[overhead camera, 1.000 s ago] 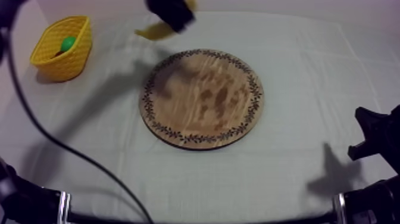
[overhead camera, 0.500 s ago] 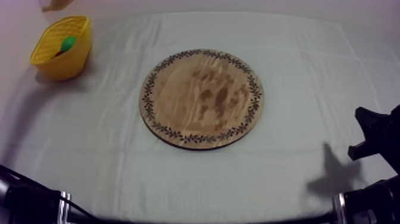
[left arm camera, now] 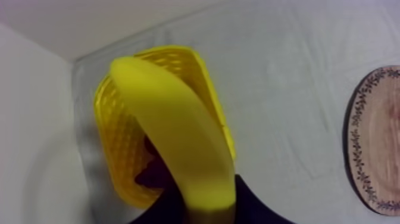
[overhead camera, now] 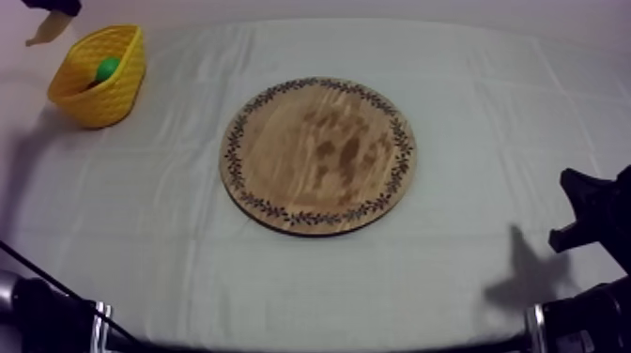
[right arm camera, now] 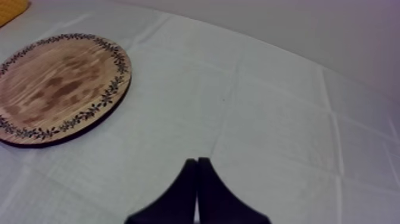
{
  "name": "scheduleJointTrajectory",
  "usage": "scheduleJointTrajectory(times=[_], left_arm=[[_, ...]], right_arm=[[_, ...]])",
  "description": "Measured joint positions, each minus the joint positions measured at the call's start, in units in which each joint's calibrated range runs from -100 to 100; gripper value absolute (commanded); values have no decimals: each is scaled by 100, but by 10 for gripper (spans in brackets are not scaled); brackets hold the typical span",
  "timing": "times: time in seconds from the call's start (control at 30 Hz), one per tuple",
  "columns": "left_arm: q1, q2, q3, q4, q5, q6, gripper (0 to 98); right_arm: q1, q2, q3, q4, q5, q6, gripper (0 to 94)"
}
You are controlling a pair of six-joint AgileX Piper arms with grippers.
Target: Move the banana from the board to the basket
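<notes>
My left gripper (overhead camera: 54, 7) is high at the far left corner, shut on the yellow banana (overhead camera: 45, 31), just left of and above the yellow basket (overhead camera: 117, 89). In the left wrist view the banana (left arm camera: 172, 137) sticks out of the fingers over the basket (left arm camera: 119, 137). A green fruit (overhead camera: 108, 69) lies inside the basket. The round wooden board (overhead camera: 318, 155) lies bare in the middle of the table. My right gripper (right arm camera: 197, 173) is shut on nothing, resting low over the cloth at the right side (overhead camera: 590, 211).
The grey-white cloth covers the table, with the board (right arm camera: 56, 83) as the one flat item between the arms. The wall and table edge run close behind the basket.
My left gripper carried the banana from above the board's far edge leftward to the far left corner beside the basket. The right arm has stayed still.
</notes>
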Motion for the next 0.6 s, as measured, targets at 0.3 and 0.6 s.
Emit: scheduleJointTrajectory(times=[0.3,0.6], left_arm=[[-136,1055,-546,13,-139,-125,215],[-211,1397,-518,-5,-406,-170,559]], right_arm=[[0,0,0,0,-8,0,2],[0,0,0,0,-1,0,2]])
